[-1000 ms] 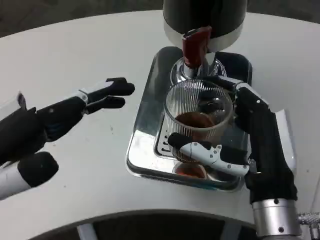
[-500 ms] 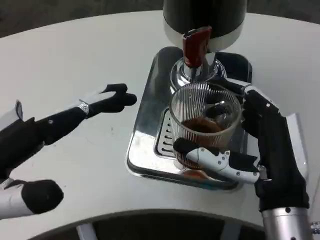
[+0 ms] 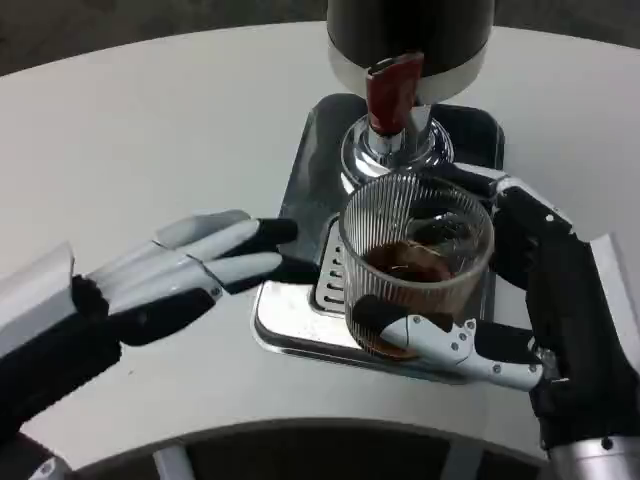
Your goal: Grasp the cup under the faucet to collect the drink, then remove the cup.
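A ribbed clear glass cup [image 3: 416, 260] holds brown drink in its lower part. My right hand [image 3: 520, 300] grips it, thumb across its near side and fingers round the far side. The cup is over the front part of the steel drip tray [image 3: 290, 300], just in front of the faucet with its red lever [image 3: 392, 92] on the black dispenser [image 3: 410, 35]. The cup is held clear of the tray. My left hand [image 3: 190, 275] is open, fingers stretched toward the tray's left edge, its fingertips close to it.
The white round table [image 3: 150, 130] has free room on the left and far side. Its front edge curves across the bottom of the picture. The dispenser and its chrome spout base stand at the tray's back.
The cup and my right hand have moved nearer and slightly right, away from the faucet. My left hand has swung in toward the tray's left front edge, fingers now flatter.
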### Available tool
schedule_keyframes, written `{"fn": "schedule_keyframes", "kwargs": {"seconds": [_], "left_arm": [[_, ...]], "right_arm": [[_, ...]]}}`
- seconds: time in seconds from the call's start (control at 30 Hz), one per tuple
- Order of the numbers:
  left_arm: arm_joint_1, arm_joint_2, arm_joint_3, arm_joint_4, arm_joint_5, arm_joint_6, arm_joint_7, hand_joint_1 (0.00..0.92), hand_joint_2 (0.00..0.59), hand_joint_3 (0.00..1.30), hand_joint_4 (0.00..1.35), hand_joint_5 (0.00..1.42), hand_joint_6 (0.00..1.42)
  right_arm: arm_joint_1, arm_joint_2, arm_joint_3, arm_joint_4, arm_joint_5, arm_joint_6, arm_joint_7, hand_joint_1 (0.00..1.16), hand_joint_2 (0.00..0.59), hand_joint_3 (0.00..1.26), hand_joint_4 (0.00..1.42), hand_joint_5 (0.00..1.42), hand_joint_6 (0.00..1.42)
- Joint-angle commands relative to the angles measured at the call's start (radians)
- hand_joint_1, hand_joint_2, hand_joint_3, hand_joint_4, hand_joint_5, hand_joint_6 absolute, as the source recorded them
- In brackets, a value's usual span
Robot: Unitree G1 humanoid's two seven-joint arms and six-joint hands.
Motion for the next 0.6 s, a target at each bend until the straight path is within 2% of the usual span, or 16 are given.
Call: {"fn": "schedule_keyframes", "kwargs": {"seconds": [0.03, 0.37, 0.6], "left_arm": [[0.034, 0.024, -0.001, 0.004, 0.023, -0.090, -0.008, 0.000, 0.066, 0.16, 0.03, 0.10, 0.00], [0.084, 0.064, -0.004, 0.032, 0.022, -0.252, -0.014, 0.000, 0.061, 0.16, 0.00, 0.02, 0.00], [0.151, 0.107, 0.017, 0.048, -0.004, -0.323, -0.008, 0.000, 0.061, 0.15, 0.00, 0.00, 0.00]], "right_arm": [[0.047, -0.009, 0.016, -0.092, 0.031, 0.018, 0.035, 0.99, 0.142, 0.70, 0.78, 0.91, 0.87], [0.107, -0.032, 0.020, -0.191, 0.057, 0.078, 0.093, 0.99, 0.142, 0.70, 0.78, 0.91, 0.88], [0.128, -0.047, 0.021, -0.254, 0.075, 0.123, 0.123, 0.99, 0.142, 0.70, 0.78, 0.91, 0.88]]}}
